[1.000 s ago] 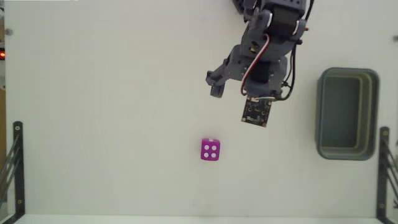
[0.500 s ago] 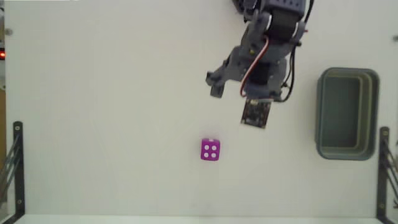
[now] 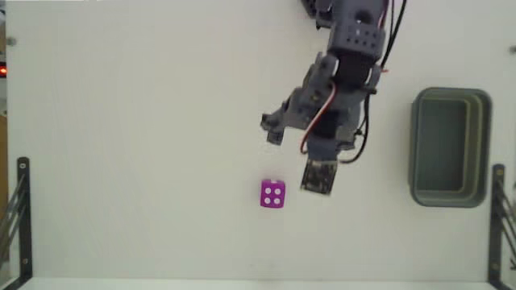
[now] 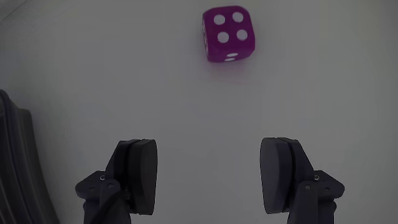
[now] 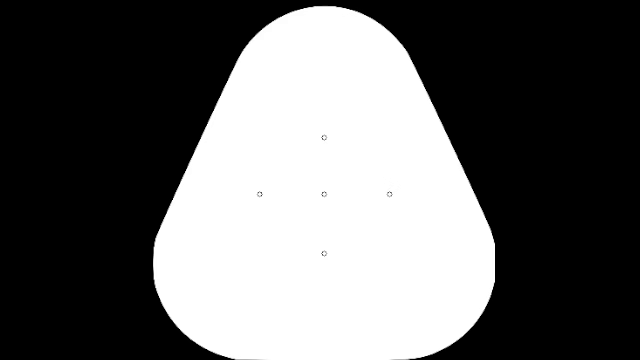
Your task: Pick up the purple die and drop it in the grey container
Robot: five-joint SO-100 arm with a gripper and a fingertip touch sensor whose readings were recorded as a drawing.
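Note:
The purple die rests on the white table with four white pips facing up. In the wrist view the purple die sits near the top edge, ahead of my fingers and slightly right of centre. My gripper hovers just above and to the right of the die in the fixed view. It stands open, its two dark fingers wide apart with only bare table between them. The grey container, a grey-green tub, stands empty at the right side of the table, well away from the die.
A small dark camera board hangs from the wrist right beside the die. Black metal brackets stand at the table's lower left and lower right edges. A dark curved part fills the wrist view's left edge.
The arm has reached down and left toward the die, bringing the camera board almost level with it. The die and the container have not moved.

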